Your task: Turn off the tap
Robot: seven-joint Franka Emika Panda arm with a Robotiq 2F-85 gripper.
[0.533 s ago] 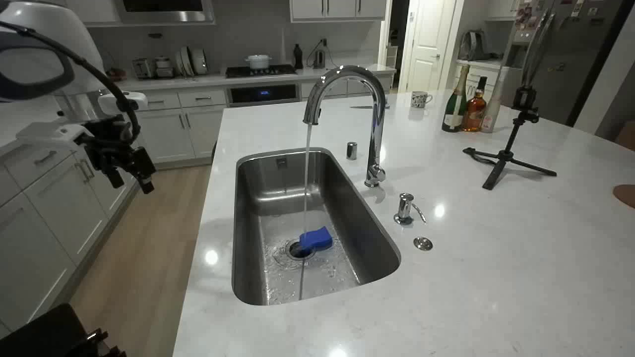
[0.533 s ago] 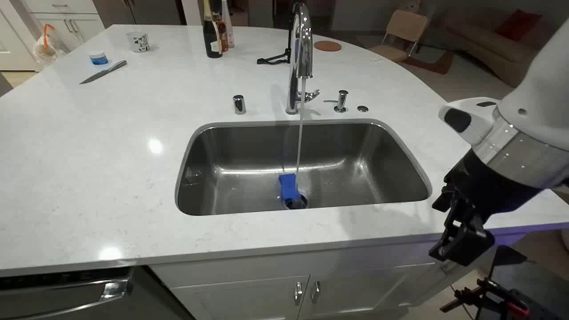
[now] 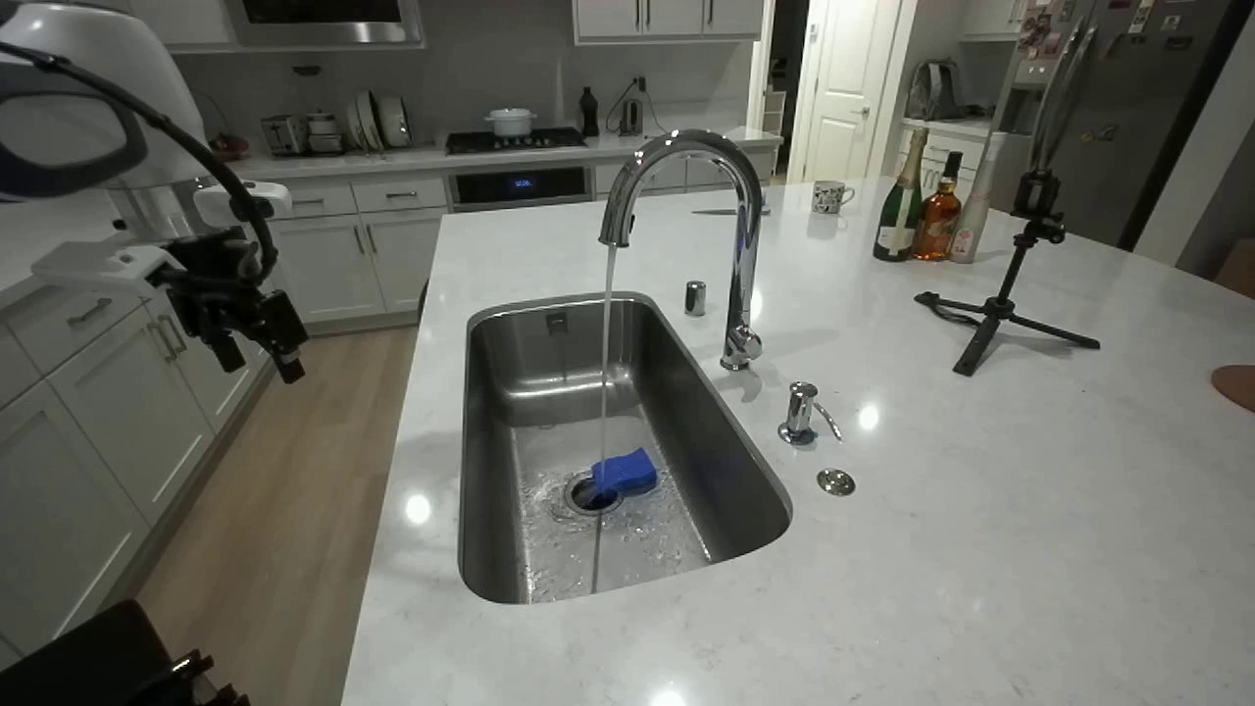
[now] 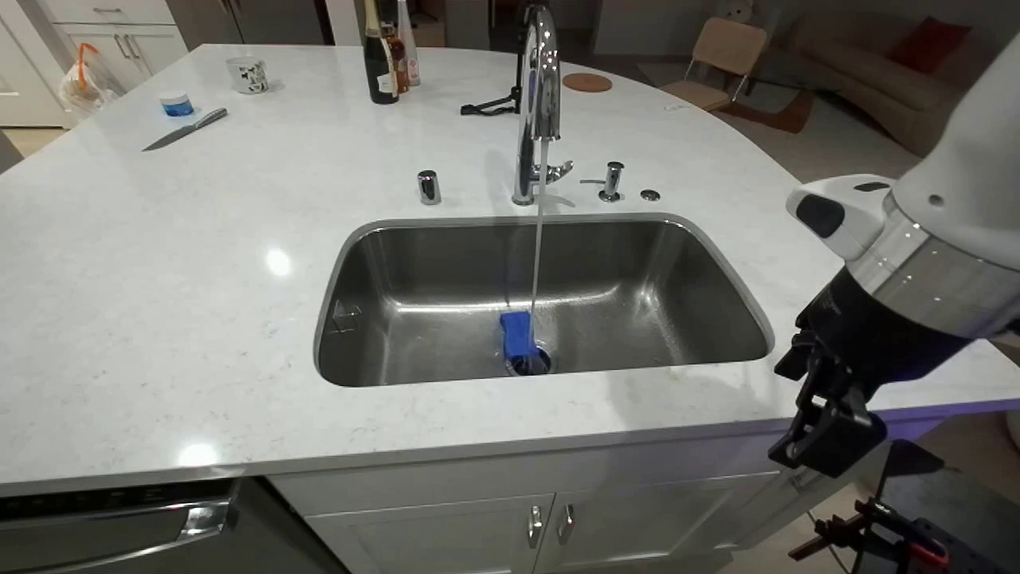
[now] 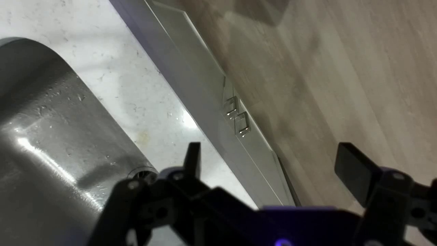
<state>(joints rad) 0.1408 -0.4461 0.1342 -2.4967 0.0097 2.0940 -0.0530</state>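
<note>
We have the gripper (image 5: 269, 160) nearest, jaws apart, gripping nothing. Past it, water (image 4: 538, 247) runs into the sink (image 4: 606, 259); behind the sink stands the tap (image 4: 544, 100), untouched. Nothing done, we'd say; whole shutoff left.

Glare spots dot the worktop (image 3: 980, 534); the sofa (image 4: 865, 92) lies dim; in the wrist view, the pincer (image 5: 268, 162) is dark and partly blurred.

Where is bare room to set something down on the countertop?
The countertop is bare between the kitchen knife and the sink, and between the soap dispenser and the tripod. Crowded: where the gooseneck faucet, soap dispenser and short chrome cap line the sink, and at the three bottles.
</note>
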